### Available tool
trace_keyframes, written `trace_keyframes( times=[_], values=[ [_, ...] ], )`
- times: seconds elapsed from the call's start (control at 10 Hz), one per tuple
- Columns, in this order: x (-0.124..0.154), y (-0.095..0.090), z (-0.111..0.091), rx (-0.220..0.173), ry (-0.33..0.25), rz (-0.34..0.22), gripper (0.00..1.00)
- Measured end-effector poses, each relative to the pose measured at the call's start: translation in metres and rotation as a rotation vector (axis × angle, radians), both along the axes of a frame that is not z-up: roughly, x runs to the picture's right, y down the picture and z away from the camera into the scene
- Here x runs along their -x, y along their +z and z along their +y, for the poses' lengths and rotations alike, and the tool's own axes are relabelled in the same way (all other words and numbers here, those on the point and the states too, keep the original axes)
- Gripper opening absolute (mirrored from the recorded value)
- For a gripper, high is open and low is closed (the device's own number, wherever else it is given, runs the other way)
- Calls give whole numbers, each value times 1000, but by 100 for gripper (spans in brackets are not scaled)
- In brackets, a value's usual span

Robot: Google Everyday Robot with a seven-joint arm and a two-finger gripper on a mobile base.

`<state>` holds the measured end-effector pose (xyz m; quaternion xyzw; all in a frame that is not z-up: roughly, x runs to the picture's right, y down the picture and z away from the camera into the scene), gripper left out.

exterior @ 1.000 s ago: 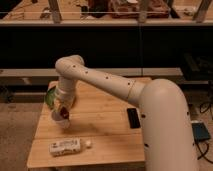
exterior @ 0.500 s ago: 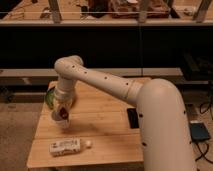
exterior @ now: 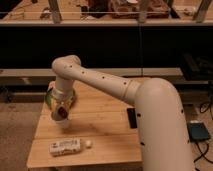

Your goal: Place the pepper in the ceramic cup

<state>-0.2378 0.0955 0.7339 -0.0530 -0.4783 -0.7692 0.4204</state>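
Writing: none can be read; the white packet (exterior: 65, 146) bears faint greenish marks, but no letters can be made out.
Change since the earlier frames: very little is seen; the arm (exterior: 107, 85) is bent the same way, the pincer stays at the same spot over the left part of the surface, and the packet and the ball lie where they lay.
Pincer (exterior: 61, 114): held low over the left side of the wooden surface (exterior: 102, 117), pointing down; whether its fingers are apart or together cannot be told.
Pepper (exterior: 61, 111): a small dark red, roundish patch is seen at the tip of the pincer (far smaller than the packet); whether it is gripped cannot be told.
Green thing (exterior: 49, 97): partly hidden behind the wrist at the left rear of the surface; its kind cannot be told.
Packet: lying flat near the front left edge, below the pincer and apart from it.
White ball (exterior: 88, 144): tiny, set just beside the right end of the packet.
Dark flat thing (exterior: 132, 118): laid near the right edge, partly covered by the arm.
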Motion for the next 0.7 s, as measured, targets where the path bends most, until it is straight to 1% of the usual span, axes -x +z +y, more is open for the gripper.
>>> trace_keyframes(
  times=[0.4, 0.5, 0.7],
  values=[
    [-1, -4, -3, -11, 4, 10, 80],
    [-4, -6, -6, -23, 11, 18, 80],
    [-10, -11, -12, -54, 26, 55, 80]
  ],
)
